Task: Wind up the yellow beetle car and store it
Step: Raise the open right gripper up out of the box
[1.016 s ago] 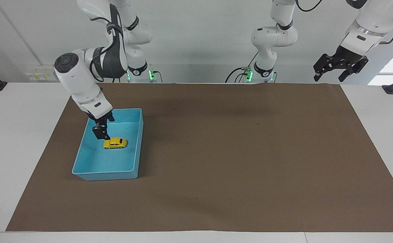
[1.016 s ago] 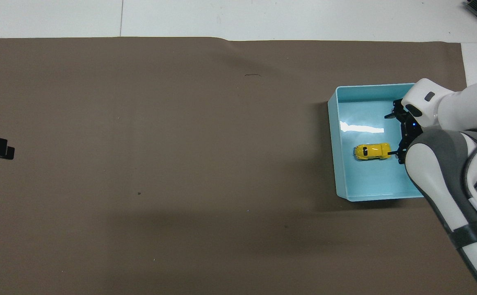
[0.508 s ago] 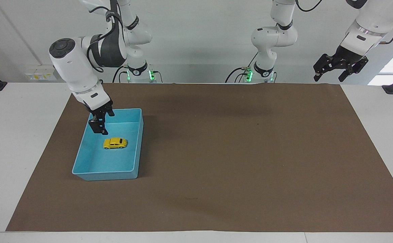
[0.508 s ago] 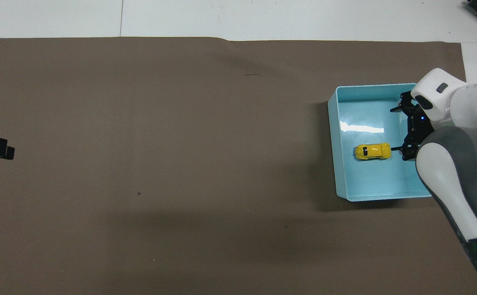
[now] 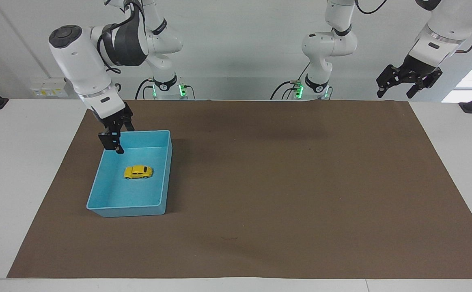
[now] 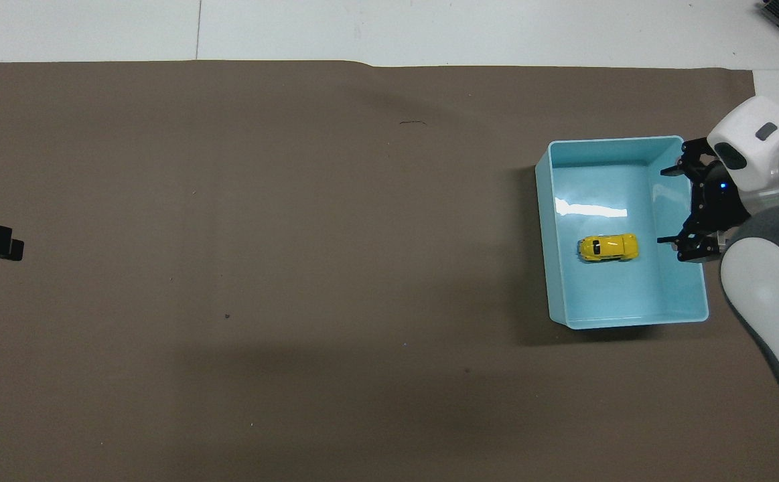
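Hanging over the blue tray's (image 5: 167, 178) wall nearest me, my right gripper (image 5: 115, 149) holds nothing; its fingers are parted wide. The yellow beetle car (image 5: 138, 172) lies farther out on the tray floor, its long axis across the table. My left gripper (image 5: 407, 79) waits, spread. No writing is readable.

The small yellow beetle-shaped toy car (image 5: 138, 172) (image 6: 607, 247) sits on its wheels on the floor of the open rectangular blue plastic tray (image 5: 126, 211) (image 6: 544, 227), below the right arm's black two-finger claw (image 5: 114, 142) (image 6: 682, 246), apart from it. That claw hangs over the tray's corner at the right arm's end. The tray lies on the brown paper mat (image 5: 284, 182) (image 6: 262, 234) covering the white table (image 5: 20, 162).
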{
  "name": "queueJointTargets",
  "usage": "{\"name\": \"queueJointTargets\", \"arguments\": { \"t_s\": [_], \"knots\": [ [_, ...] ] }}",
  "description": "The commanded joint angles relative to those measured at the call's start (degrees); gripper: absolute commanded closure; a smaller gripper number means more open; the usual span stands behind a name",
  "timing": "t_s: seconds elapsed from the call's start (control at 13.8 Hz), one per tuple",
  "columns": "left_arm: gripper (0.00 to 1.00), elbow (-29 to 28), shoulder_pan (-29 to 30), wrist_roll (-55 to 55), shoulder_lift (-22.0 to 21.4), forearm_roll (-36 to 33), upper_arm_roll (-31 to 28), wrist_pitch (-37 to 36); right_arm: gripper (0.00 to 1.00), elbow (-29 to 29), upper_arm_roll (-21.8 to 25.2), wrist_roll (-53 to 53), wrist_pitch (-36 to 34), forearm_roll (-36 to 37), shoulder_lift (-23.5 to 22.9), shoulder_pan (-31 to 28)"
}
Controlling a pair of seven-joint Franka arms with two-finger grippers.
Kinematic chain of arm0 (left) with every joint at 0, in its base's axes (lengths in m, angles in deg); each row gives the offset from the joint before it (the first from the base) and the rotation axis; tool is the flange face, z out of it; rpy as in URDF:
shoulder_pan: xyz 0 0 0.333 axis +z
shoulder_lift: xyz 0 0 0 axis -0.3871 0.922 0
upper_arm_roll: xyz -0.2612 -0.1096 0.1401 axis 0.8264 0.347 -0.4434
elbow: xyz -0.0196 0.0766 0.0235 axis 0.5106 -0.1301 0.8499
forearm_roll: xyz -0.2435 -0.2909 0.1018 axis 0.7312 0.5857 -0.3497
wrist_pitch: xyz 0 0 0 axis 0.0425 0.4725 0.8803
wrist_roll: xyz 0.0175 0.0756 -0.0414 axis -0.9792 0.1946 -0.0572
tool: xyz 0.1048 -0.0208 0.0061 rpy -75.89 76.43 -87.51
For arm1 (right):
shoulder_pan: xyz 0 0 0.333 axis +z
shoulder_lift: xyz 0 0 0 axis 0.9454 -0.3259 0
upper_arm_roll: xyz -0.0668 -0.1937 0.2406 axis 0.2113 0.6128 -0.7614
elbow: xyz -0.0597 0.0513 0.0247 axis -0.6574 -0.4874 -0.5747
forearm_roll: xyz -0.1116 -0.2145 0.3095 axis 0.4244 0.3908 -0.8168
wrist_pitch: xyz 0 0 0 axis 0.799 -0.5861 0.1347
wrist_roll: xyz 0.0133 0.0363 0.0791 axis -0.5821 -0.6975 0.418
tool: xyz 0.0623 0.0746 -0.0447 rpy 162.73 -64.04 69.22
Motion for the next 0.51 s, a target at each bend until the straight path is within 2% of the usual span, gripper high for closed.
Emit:
{"name": "queueJointTargets", "arguments": {
  "t_s": [0.0,0.44],
  "knots": [
    [0.00,-0.5,0.5,-0.6,-0.5,-0.9,0.2,-0.5,0.00,-1.5,-0.4,-4.5,-2.4,-0.5,1.9,-0.7],
    [0.00,-0.5,0.5,-0.6,-0.6,-0.9,0.2,-0.5,0.00,-2.4,0.5,-14.0,-5.4,-0.4,4.0,-0.9]
  ]
}}
